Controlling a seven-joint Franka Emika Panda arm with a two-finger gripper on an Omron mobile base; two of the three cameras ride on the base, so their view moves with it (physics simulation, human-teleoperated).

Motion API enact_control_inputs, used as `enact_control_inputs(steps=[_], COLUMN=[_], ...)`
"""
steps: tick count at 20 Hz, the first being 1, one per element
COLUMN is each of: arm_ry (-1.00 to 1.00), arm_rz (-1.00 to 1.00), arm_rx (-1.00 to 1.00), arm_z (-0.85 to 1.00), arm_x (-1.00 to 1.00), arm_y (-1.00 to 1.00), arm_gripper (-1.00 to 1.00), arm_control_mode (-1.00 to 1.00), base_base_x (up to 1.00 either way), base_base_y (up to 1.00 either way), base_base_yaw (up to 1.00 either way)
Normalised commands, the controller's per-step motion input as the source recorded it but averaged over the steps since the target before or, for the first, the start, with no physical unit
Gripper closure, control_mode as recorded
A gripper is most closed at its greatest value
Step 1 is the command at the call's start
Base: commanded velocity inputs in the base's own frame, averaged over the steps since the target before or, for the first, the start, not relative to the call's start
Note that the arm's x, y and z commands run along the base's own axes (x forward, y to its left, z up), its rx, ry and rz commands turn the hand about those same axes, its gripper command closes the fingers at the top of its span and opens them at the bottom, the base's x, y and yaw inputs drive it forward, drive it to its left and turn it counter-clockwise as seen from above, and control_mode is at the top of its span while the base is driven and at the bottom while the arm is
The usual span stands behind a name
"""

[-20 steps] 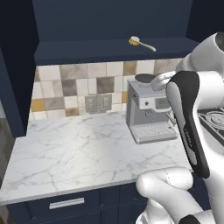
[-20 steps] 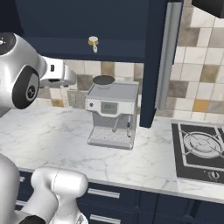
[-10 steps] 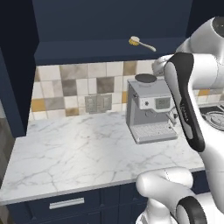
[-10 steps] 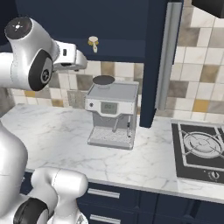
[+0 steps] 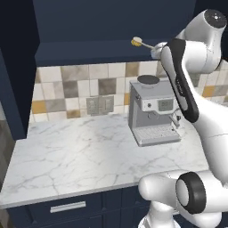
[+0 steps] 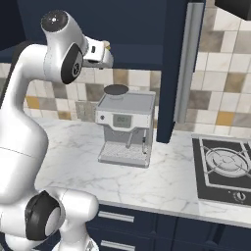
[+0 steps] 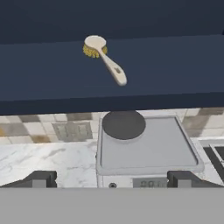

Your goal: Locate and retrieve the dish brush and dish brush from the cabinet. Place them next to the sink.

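Observation:
A dish brush (image 7: 105,60) with a round yellow-bristled head and a pale handle lies flat on the shelf of the navy cabinet (image 7: 175,65). In the left base view the dish brush (image 5: 137,42) sits at the shelf's front, just left of my raised hand. My gripper (image 7: 111,179) is open and empty. It faces the shelf from in front and slightly above, short of the brush. From the right, the gripper (image 6: 105,55) hangs above the coffee machine, with a bit of yellow brush head (image 6: 107,45) beside it. The sink is out of view.
A grey coffee machine (image 5: 153,113) stands on the marble counter (image 5: 80,156) directly under the shelf and my hand. A black stovetop (image 6: 225,166) lies to the right. A navy cabinet side panel (image 6: 174,73) rises between the machine and the stove. Drawers run below the counter.
The arm has swung upward, lifting the hand from machine height to the shelf level near the brush. The jaws stayed open and the brush has not moved.

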Motion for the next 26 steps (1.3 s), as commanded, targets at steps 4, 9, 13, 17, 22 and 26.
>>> enact_control_inputs(steps=[4, 9, 13, 17, 22, 26], arm_ry=[-0.02, -0.08, -0.2, -0.14, 0.17, 0.19], arm_rz=[-0.04, 0.0, 0.03, 0.03, 0.02, 0.02], arm_rx=[0.06, -0.03, -0.03, -0.05, -0.06, -0.05], arm_z=[0.07, -0.1, -0.04, 0.0, 0.11, 0.06], arm_x=[0.62, 0.52, 0.44, 0.45, 0.45, 0.47], arm_y=[-0.08, 0.01, -0.03, -0.04, -0.02, -0.02], arm_gripper=[-1.0, -1.0, -1.0, -1.0, -1.0, -1.0], arm_control_mode=[-1.0, -1.0, -1.0, -1.0, -1.0, -1.0], base_base_x=[0.0, 0.0, 0.0, 0.0, 0.0, 0.0], base_base_y=[0.0, 0.0, 0.0, 0.0, 0.0, 0.0], base_base_yaw=[0.0, 0.0, 0.0, 0.0, 0.0, 0.0])
